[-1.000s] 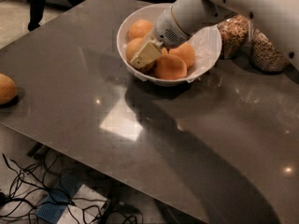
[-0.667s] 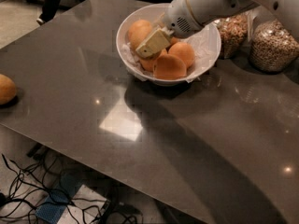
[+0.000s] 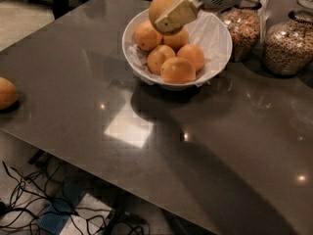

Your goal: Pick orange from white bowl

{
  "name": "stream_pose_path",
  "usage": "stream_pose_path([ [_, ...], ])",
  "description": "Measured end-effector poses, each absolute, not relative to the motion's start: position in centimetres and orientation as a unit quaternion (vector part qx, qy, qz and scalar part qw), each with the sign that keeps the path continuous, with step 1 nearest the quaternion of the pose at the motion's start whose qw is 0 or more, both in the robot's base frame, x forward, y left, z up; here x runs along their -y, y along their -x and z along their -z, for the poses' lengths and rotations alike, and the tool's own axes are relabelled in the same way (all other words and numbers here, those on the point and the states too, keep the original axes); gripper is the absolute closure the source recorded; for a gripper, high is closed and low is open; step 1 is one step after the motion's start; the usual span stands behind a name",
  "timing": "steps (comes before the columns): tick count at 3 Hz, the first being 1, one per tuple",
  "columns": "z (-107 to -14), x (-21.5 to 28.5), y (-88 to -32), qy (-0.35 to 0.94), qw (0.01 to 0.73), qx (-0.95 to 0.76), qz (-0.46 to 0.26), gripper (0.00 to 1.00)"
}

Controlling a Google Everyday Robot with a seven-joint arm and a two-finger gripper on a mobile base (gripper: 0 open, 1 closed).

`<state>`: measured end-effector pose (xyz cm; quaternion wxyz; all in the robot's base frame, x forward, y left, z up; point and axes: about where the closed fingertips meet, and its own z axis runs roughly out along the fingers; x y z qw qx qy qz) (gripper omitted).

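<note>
The white bowl (image 3: 217, 58) with a crinkled paper lining stands at the back middle of the dark table and holds several oranges. My gripper (image 3: 172, 14) comes in from the upper right and is shut on the orange (image 3: 160, 5), a pale round fruit. It holds the orange lifted above the bowl's far left rim, clear of the other oranges. One beige finger (image 3: 176, 15) lies across the front of the fruit.
Two clear glass jars of grain (image 3: 243, 31) (image 3: 288, 43) stand right of the bowl. A lone orange (image 3: 7, 93) lies at the table's left edge. Cables and a box lie on the floor below the near table edge (image 3: 98, 173).
My gripper was down among the oranges in the bowl. It has risen up and back with one orange in it, now above the bowl's rim.
</note>
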<state>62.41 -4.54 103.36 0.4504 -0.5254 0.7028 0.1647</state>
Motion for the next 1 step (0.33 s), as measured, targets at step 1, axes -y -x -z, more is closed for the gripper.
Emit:
stream_pose_path([
  [1, -103.46, 4.55, -62.43, 0.525, 0.451, -0.702, -0.164, 1.00],
])
